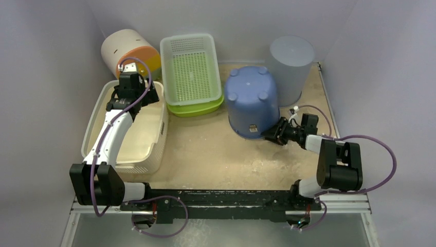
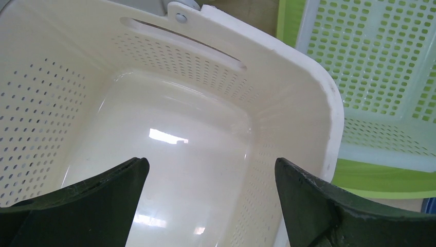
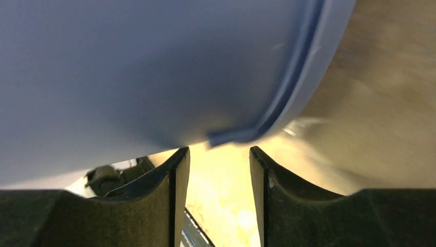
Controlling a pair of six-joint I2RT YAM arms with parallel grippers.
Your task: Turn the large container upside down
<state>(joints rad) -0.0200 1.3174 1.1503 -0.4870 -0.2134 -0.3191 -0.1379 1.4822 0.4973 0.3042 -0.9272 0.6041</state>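
Note:
The large blue container [image 1: 252, 100] stands upside down at the table's middle right, its base with round feet facing up. Its wall and rim fill the right wrist view [image 3: 154, 77]. My right gripper [image 1: 272, 135] lies low at the container's near right rim. Its jaws [image 3: 219, 154] are partly open and empty, and the rim's lip sits just beyond the fingertips. My left gripper [image 1: 134, 69] hangs wide open and empty over the far end of a white perforated basket [image 1: 103, 110]. The basket's inside shows in the left wrist view, between the open fingers [image 2: 212, 167].
A green and white perforated basket [image 1: 191, 72] stands at the back middle, next to the white basket's rim [image 2: 308, 72]. A grey bucket [image 1: 290, 64] stands upside down at the back right. A cream and orange container [image 1: 128, 51] lies on its side at the back left.

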